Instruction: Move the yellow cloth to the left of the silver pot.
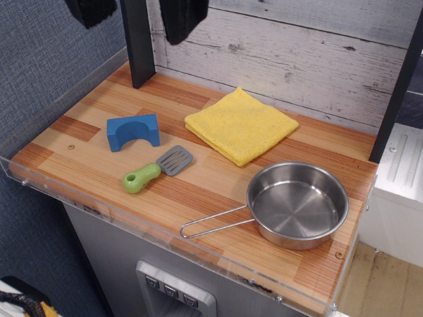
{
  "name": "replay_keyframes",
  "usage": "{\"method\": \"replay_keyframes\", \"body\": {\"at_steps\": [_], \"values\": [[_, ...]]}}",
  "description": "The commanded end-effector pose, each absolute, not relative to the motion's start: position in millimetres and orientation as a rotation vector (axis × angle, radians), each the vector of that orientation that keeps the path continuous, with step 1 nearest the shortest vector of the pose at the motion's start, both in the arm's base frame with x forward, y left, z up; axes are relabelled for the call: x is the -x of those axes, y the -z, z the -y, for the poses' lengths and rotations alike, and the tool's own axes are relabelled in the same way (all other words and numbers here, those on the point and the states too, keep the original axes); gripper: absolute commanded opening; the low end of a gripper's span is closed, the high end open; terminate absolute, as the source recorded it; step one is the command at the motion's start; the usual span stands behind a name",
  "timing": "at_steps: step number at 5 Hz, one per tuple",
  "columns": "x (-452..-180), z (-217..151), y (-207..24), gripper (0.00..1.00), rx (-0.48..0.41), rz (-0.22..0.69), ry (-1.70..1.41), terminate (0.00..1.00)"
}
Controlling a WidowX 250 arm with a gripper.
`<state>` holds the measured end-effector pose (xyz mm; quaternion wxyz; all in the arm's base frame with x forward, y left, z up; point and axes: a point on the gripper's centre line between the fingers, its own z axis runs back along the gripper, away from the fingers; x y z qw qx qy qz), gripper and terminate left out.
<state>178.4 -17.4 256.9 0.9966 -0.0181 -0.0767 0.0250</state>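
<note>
Yellow cloth (241, 125) beyond silver pot (297, 204)

One yellow cloth (241, 125) lies on the wooden table (79, 158), and one silver pot (297, 205) stands near its right end. There is also one blue arch-shaped block (133, 131) and one small grey spatula (157, 168) with a green handle.

Only the gripper (135, 16) shows, two dark fingers hanging at the frame's eleven o'clock edge (tops cropped), held apart, gripping nothing.
</note>
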Motion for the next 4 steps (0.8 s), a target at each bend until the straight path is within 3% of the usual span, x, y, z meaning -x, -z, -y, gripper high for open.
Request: {"method": "replay_keyframes", "body": {"at_steps": [1, 4], "values": [[-178, 17, -257, 1.0, 0.036, 0.153, -0.05, 0.0], [-237, 24, -288, 1.0, 0.05, 0.332, -0.095, 0.0]]}}
